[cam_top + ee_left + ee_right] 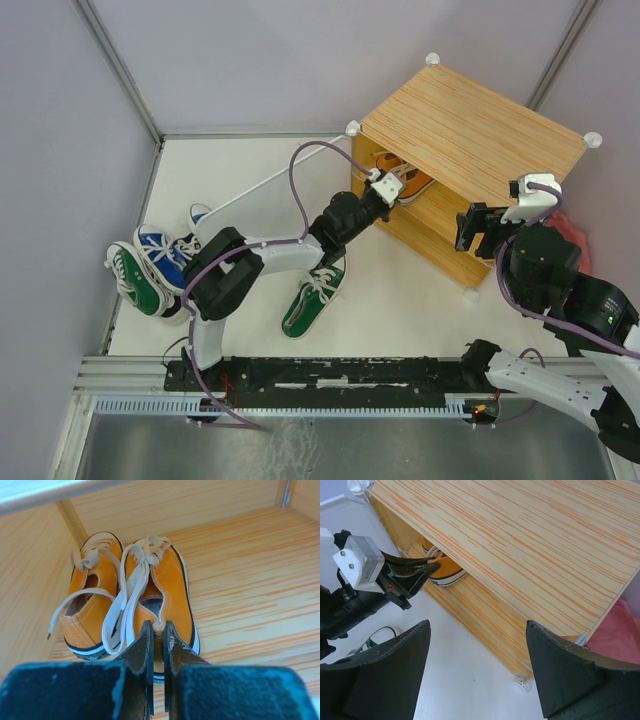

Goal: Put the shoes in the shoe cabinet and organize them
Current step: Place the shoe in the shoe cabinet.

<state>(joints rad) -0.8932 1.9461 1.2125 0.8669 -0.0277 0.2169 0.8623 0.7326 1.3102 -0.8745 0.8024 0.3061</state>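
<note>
Two orange shoes stand side by side on the upper shelf of the shoe cabinet (470, 135), toes pointing inward. The left orange shoe (90, 605) is free. My left gripper (158, 627) reaches into the cabinet opening and is shut on the heel rim of the right orange shoe (170, 595). From above, the left gripper (392, 187) sits at the cabinet's front left. My right gripper (478, 230) hovers open beside the cabinet's near right corner, holding nothing. In the right wrist view, the right gripper (477, 625) frames the cabinet's (520, 545) edge.
One green shoe (312, 298) lies on the white table below the left forearm. A blue pair (165, 255) and another green shoe (135, 280) are piled at the table's left edge. A red cloth (620, 630) lies behind the cabinet's right side.
</note>
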